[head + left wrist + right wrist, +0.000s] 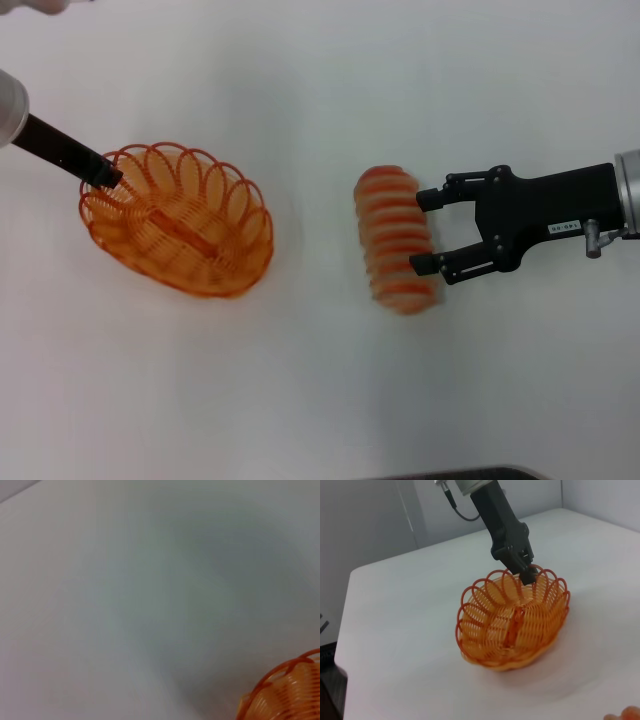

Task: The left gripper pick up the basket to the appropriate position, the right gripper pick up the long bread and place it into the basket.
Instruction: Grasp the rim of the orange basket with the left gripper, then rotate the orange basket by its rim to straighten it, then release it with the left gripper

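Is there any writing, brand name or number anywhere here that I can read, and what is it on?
White label on the right gripper, head view: dark characters, too small and blurred to read.
Left gripper, basket, long bread, table: no writing, numbers or signs visible.

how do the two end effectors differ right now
The left end effector, black on a thin dark arm, is clamped on the looped rim of the oval orange wire basket. The right end effector, bearing a white label, is open, its fingers beside the striped orange-red long bread. Both are black two-fingered claws.
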Motion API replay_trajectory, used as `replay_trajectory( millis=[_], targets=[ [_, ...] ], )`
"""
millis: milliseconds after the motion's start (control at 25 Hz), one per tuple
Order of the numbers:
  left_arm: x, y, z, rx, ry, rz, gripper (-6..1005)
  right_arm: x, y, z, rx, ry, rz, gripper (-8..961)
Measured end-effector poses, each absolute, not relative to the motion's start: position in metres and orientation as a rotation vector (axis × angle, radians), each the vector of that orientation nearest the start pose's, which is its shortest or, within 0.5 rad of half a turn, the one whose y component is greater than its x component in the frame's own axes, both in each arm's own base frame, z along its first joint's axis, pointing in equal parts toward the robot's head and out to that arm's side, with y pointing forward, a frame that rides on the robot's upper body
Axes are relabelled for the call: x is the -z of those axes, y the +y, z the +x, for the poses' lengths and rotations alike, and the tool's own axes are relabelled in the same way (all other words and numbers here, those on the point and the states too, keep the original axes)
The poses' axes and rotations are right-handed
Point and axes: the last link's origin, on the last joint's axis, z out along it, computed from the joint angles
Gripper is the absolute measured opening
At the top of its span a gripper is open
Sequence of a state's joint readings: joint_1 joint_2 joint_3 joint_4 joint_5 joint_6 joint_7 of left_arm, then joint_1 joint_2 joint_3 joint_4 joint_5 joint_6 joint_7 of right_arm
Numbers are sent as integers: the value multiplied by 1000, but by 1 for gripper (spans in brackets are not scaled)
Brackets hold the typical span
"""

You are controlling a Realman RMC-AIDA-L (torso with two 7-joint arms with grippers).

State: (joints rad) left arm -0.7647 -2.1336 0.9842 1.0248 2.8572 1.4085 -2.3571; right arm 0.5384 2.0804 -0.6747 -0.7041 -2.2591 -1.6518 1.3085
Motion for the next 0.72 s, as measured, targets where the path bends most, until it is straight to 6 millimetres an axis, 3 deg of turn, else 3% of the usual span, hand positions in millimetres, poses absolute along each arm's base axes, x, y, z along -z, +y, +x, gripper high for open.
replay_trajectory(
  millis=[240,720],
  targets=[
    [-17,395,-213,-432,-1167,-2394,134,5,313,273,-478,548,-2914,900],
    [-17,388,-210,-177,-1487,-2269,78,-9,326,274,-627,641,-2724,901]
  ],
)
